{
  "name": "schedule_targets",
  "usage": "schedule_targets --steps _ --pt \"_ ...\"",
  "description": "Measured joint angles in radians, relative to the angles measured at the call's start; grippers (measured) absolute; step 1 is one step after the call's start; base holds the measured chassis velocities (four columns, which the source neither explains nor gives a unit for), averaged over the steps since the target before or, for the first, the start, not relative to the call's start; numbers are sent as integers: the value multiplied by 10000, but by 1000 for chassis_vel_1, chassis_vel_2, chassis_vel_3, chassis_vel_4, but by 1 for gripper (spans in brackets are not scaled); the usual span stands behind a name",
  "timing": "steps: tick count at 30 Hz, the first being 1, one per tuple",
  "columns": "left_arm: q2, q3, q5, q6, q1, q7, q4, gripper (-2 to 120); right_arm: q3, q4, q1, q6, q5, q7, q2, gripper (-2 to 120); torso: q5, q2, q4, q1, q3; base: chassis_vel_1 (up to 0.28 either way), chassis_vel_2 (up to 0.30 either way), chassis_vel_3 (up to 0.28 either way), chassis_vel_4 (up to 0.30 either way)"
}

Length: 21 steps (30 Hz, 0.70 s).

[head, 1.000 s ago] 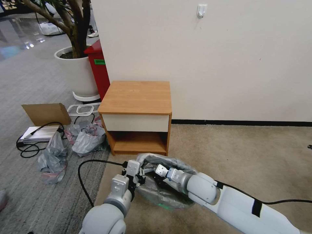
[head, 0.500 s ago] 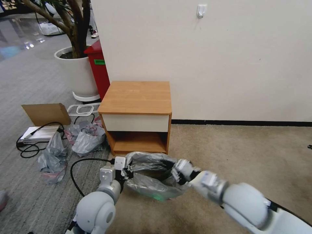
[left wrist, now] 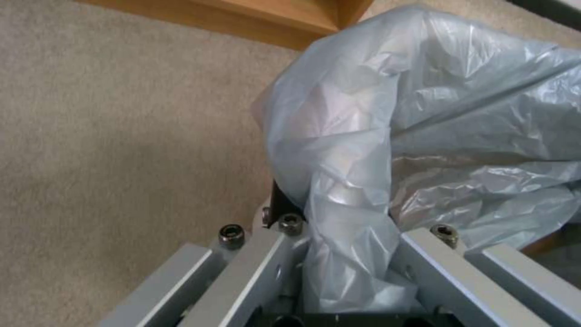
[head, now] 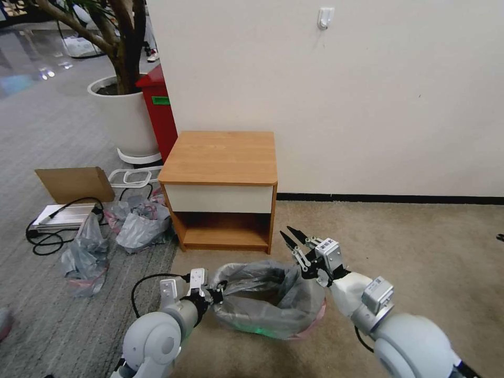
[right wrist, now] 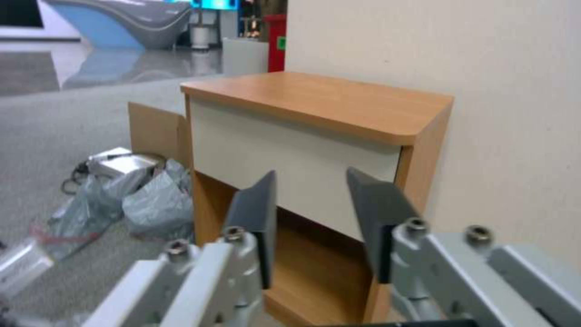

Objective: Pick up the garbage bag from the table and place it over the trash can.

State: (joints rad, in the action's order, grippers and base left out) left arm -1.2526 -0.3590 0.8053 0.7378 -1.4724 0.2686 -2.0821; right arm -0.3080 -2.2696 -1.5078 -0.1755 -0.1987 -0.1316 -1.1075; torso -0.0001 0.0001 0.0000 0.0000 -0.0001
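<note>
the garbage bag (head: pixel 265 304) is draped over the trash can (bin hidden beneath); its edge is pinched by the left gripper (head: pixel 218 290), the right gripper (head: pixel 292 239) raised, jaws apart; only release seems left

The right gripper (head: pixel 290 236) has let go of the garbage bag (head: pixel 268 299) and lifted up, its fingers now open in front of the table (head: pixel 220 157). The left gripper (head: pixel 219 288) has moved lower and still pinches the bag's edge. The bag now lies wider and flatter.
</note>
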Motion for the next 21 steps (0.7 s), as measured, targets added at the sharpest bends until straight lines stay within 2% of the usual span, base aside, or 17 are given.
schedule_targets --steps 2,5,8,9,10,12,15,17,19,21 --pt "17 -12 -98 -3 -56 -10 15 7 41 142 -41 96 40 -19 -205 46 0 0 1 0 0 0 0 0 0" --pt "17 -10 -218 -5 -108 -18 -10 13 56 234 -57 167 59 -52 -235 53 -1 0 1 0 0 0 0 0 0" --pt "-4 33 -507 -14 -123 -37 -65 30 67 363 -42 232 67 -69 -248 68 0 0 0 0 1 0 0 0 0" --pt "-4 33 -507 -14 -123 -37 -65 30 67 363 -42 232 67 -69 -248 68 0 0 0 0 1 0 0 0 0" --pt "-4 49 -584 -15 -127 -45 -79 33 79 391 -24 246 68 -73 -250 73 1 0 1 0 1 0 0 0 0" --pt "-7 64 -649 -17 -147 -54 -110 45 114 437 7 264 71 -80 -249 84 1 0 0 0 0 0 0 0 0" --pt "-18 66 -660 -17 -173 -57 -133 52 124 472 36 271 71 -81 -246 90 1 0 1 0 1 0 0 0 0" --pt "-32 56 -665 -19 -255 -59 -172 64 133 533 84 285 71 -81 -245 99 1 0 0 0 1 0 0 0 0" --pt "-35 48 -666 -20 -275 -59 -183 65 136 546 94 288 71 -81 -245 99 1 0 0 0 0 0 0 0 0" --pt "-36 11 -670 -21 -318 -59 -205 74 149 575 114 288 70 -81 -244 100 1 0 1 0 1 0 0 0 0"
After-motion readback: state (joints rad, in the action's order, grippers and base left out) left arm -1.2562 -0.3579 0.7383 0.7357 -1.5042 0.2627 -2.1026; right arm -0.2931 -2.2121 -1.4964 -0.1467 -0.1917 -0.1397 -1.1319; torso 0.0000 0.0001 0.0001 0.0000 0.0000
